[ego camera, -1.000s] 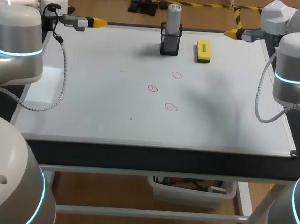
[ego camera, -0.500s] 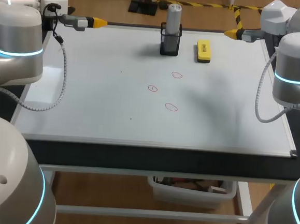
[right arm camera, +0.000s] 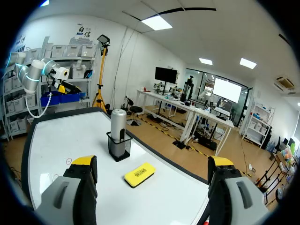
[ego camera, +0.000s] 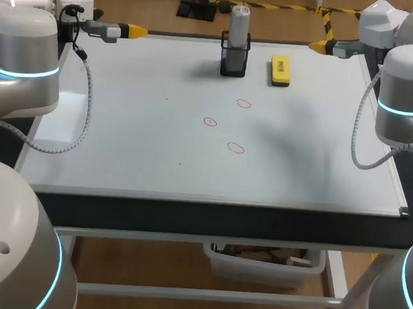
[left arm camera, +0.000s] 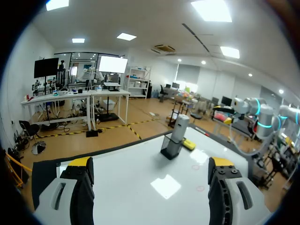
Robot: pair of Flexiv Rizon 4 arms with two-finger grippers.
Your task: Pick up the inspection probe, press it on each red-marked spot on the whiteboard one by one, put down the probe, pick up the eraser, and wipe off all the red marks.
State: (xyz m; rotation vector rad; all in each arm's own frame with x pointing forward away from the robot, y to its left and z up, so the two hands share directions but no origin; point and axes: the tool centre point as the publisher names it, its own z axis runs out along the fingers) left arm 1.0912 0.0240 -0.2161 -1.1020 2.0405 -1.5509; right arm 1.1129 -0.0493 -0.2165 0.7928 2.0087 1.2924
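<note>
Whiteboard tabletop [ego camera: 122, 141], black holder [ego camera: 234, 62], yellow eraser [ego camera: 280, 69], three red marks [ego camera: 235, 147]

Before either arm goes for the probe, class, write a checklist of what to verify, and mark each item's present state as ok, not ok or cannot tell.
1. The inspection probe stands upright in its black holder: ok.
2. The left gripper is open and empty: ok.
3. The right gripper is open and empty: ok.
4. Nothing covers the three red marks on the whiteboard: ok.
5. The eraser lies beside the holder, apart from it, out of the way of a grasp: ok.
6. The probe sits loose enough in the holder to lift straight out: cannot tell.
</note>
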